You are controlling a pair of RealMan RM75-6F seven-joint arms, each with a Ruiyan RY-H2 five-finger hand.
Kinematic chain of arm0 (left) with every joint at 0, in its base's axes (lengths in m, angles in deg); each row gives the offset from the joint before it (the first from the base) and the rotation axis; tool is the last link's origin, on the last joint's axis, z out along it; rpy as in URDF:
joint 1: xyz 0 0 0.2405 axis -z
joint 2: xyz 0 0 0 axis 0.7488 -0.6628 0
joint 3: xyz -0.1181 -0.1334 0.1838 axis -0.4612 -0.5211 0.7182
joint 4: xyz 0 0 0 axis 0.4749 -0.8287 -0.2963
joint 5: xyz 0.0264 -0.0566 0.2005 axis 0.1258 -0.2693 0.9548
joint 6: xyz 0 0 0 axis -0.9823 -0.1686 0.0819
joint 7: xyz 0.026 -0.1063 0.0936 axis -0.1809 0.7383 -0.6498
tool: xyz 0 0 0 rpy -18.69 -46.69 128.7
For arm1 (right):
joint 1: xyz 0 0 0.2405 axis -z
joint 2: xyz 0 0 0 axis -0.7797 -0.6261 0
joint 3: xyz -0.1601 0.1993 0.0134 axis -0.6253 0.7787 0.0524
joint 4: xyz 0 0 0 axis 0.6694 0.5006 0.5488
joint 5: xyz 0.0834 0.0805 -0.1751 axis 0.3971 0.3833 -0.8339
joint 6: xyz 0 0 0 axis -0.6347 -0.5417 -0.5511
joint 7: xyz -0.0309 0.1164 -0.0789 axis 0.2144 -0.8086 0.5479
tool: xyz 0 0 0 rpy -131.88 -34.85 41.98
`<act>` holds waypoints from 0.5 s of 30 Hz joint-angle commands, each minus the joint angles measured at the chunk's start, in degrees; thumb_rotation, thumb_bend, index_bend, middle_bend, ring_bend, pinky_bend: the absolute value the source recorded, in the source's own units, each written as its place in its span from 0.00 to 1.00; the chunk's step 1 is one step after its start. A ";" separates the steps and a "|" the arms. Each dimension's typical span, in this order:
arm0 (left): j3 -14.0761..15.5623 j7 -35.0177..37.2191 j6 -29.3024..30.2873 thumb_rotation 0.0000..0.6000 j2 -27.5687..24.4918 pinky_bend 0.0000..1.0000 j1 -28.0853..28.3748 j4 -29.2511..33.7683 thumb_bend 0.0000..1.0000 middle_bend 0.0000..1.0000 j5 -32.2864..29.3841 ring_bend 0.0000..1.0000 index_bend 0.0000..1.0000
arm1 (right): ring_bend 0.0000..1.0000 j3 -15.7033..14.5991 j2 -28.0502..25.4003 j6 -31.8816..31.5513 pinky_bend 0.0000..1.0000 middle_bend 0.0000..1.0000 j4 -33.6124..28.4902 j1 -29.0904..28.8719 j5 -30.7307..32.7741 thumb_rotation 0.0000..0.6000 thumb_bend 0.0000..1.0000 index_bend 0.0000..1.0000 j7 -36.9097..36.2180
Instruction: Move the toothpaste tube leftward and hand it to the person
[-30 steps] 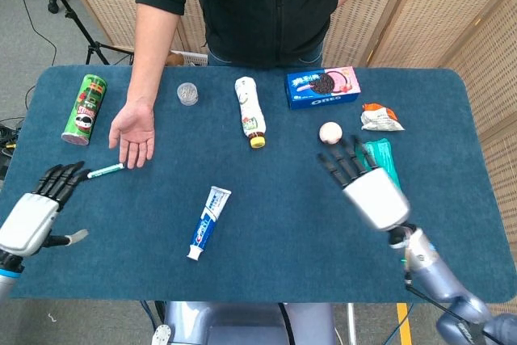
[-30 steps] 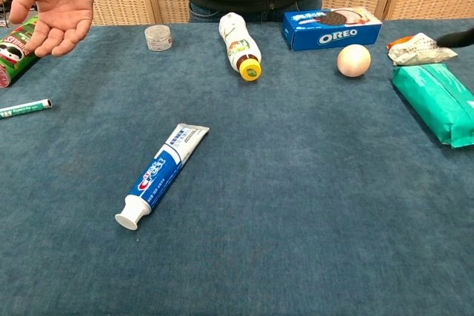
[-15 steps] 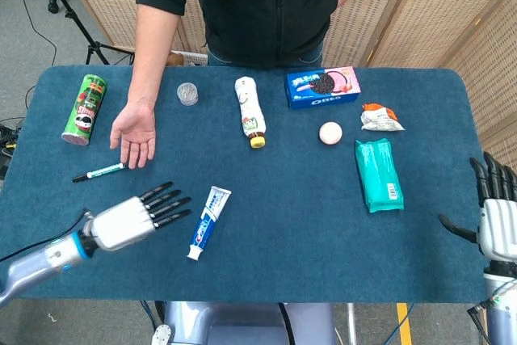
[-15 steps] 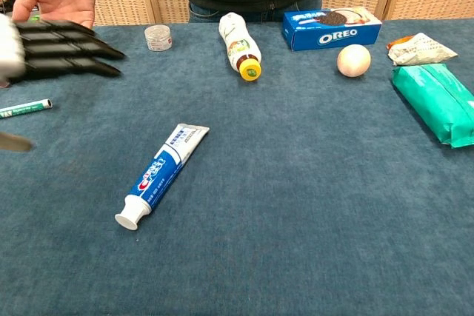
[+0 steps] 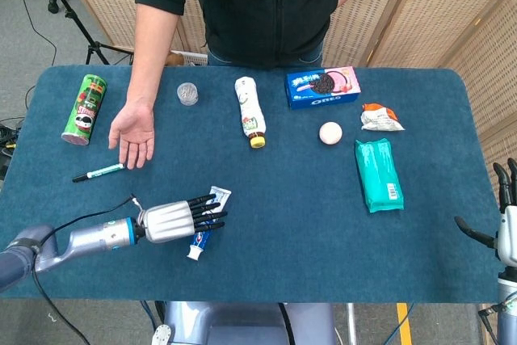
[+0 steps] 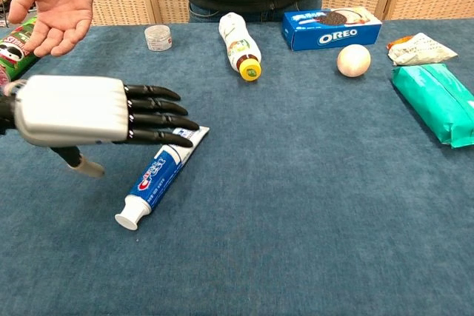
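The blue and white toothpaste tube [image 5: 202, 234] [image 6: 154, 180] lies flat on the blue table, white cap toward the front. My left hand [image 5: 179, 217] [image 6: 96, 110] hovers over the tube's tail end with its black fingers [image 6: 157, 120] stretched straight and apart, holding nothing. The person's open palm [image 5: 133, 134] [image 6: 52, 7] waits at the far left, palm up. My right hand [image 5: 506, 220] shows only at the head view's right edge, fingers spread upward, off the table.
A green Pringles can [image 5: 85, 109], a marker [image 5: 98, 172], a small clear jar [image 5: 187, 94], a white bottle [image 5: 250, 111], an Oreo box [image 5: 322, 88], an egg [image 5: 329, 132], a snack wrapper [image 5: 380, 117] and a teal packet [image 5: 380, 174] lie on the table.
My left hand has swept rightward and forward from the left edge to above the toothpaste tube. My right hand has pulled back off the table to the right edge.
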 commanded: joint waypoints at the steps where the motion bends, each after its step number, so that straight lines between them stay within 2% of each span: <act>1: 1.52 0.67 -0.62 1.00 2.71 0.05 1.67 -1.75 0.00 0.00 -0.81 0.00 0.08 | 0.00 0.50 -0.02 1.13 0.04 0.00 0.65 0.21 0.23 1.00 0.00 0.00 -0.86; 7: 2.95 0.54 -2.65 1.00 5.57 0.11 3.84 -2.60 0.02 0.00 -2.22 0.00 0.10 | 0.00 1.20 -0.10 2.12 0.04 0.00 1.58 0.53 0.21 1.00 0.00 0.00 -1.57; 10: 3.99 0.42 -3.77 1.00 6.16 0.18 4.79 -2.58 0.09 0.02 -2.51 0.00 0.13 | 0.00 1.54 -0.15 2.23 0.04 0.00 1.71 0.70 0.04 1.00 0.00 0.00 -2.00; 13: 5.09 0.53 -4.03 1.00 6.88 0.26 5.50 -2.75 0.19 0.12 -2.98 0.08 0.23 | 0.00 1.87 -0.27 2.43 0.04 0.00 1.80 0.93 -0.15 1.00 0.00 0.00 -2.54; 15: 5.83 0.60 -3.21 1.00 7.50 0.33 5.70 -3.39 0.31 0.25 -3.08 0.18 0.35 | 0.00 2.02 -0.40 2.58 0.04 0.00 1.74 1.08 -0.34 1.00 0.00 0.00 -2.77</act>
